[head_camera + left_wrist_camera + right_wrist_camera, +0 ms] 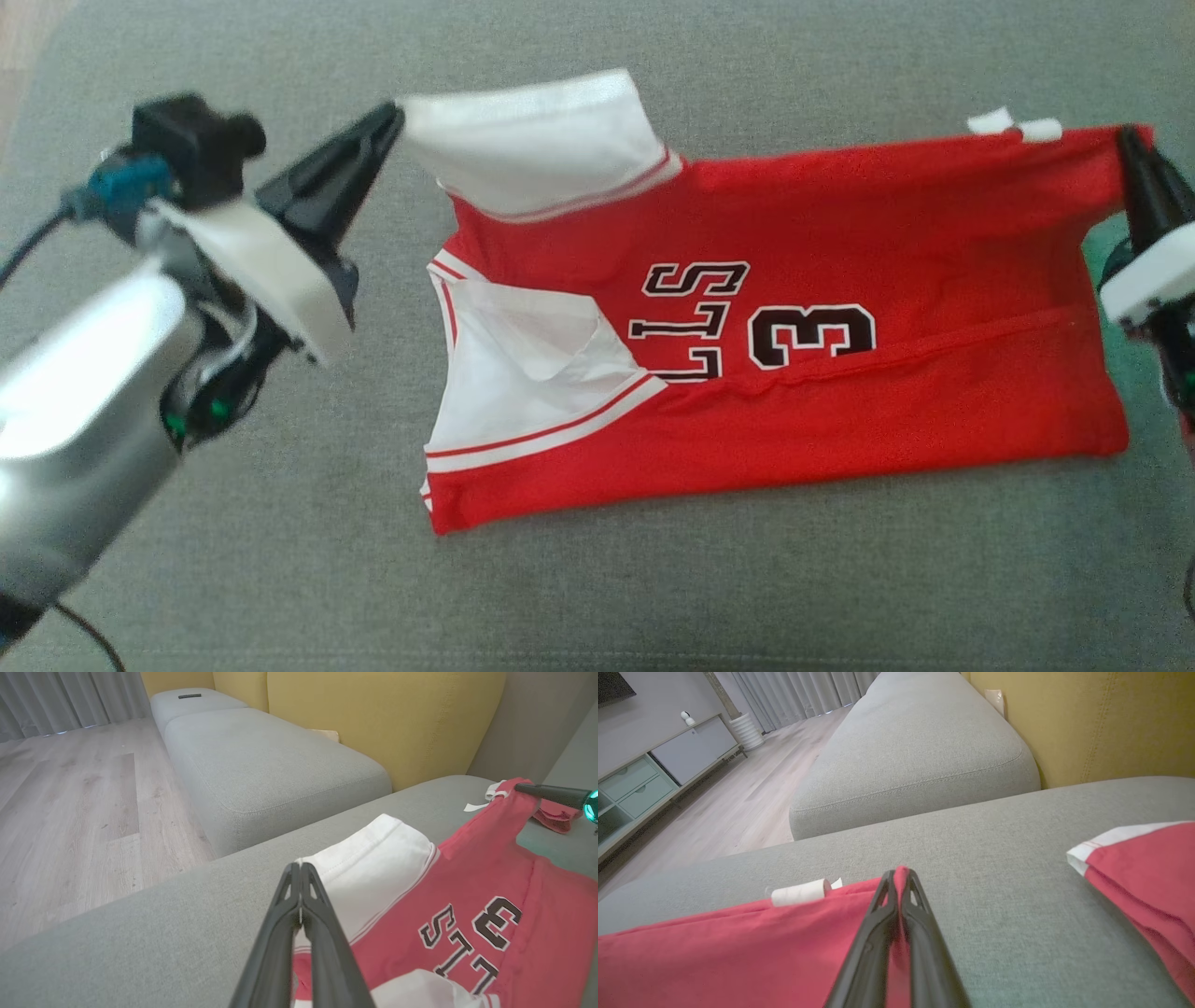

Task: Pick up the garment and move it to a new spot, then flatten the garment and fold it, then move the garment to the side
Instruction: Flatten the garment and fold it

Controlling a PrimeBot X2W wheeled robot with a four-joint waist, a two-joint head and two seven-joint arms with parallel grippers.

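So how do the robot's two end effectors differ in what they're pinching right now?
The left end effector pinches the jersey's white sleeve; the right end effector pinches its red hem corner, beside the white tags. In the head view the left one's fingers point up-right, the right one's up-left. Both have long dark fingers shut on the same jersey.
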